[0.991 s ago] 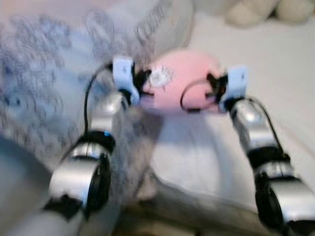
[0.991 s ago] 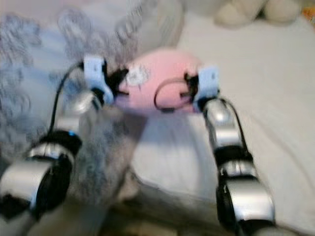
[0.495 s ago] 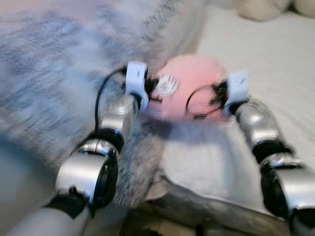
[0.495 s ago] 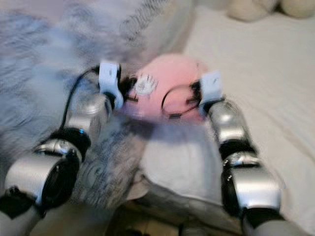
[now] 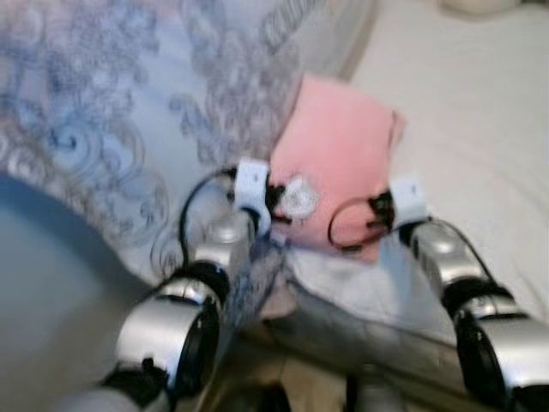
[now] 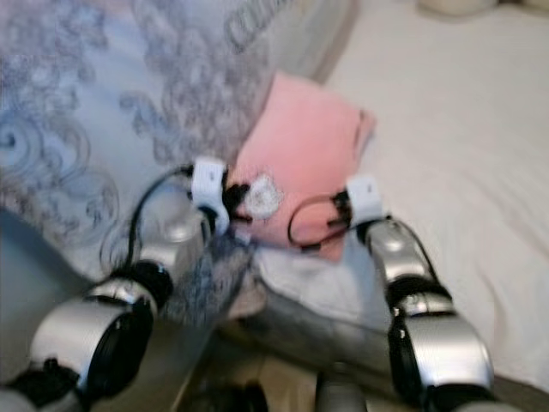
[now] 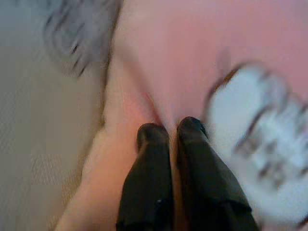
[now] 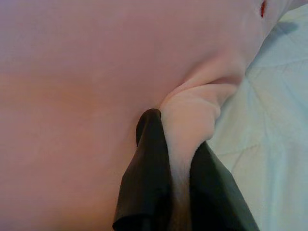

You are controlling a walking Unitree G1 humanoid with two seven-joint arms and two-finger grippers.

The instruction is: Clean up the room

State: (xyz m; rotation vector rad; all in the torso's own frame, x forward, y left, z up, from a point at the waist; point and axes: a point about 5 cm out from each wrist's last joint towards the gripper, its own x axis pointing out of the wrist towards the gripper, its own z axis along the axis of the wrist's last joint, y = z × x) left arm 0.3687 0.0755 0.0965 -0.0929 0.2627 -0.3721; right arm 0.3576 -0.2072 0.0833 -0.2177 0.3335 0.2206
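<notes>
A pink pillow (image 5: 339,163) lies tilted at the near edge of the white bed (image 5: 480,129), partly against a grey-patterned blanket (image 5: 129,129). My left gripper (image 7: 171,131) is shut on the pillow's left edge, next to a white decorative patch (image 5: 298,199). My right gripper (image 8: 175,126) is shut on a pinched fold of the pillow's fabric at its right corner. In the head views both wrists (image 5: 253,184) (image 5: 407,203) flank the pillow's near end.
The patterned blanket covers the left side and hangs over the bed's edge. The white sheet stretches away to the right. A cream plush toy (image 5: 480,5) sits at the far top edge. The bed's near edge (image 5: 360,322) lies just below the pillow.
The camera has shifted. The pillow now looks flatter and more stretched, reaching further up the bed between the two grippers. Both grippers keep their hold on it.
</notes>
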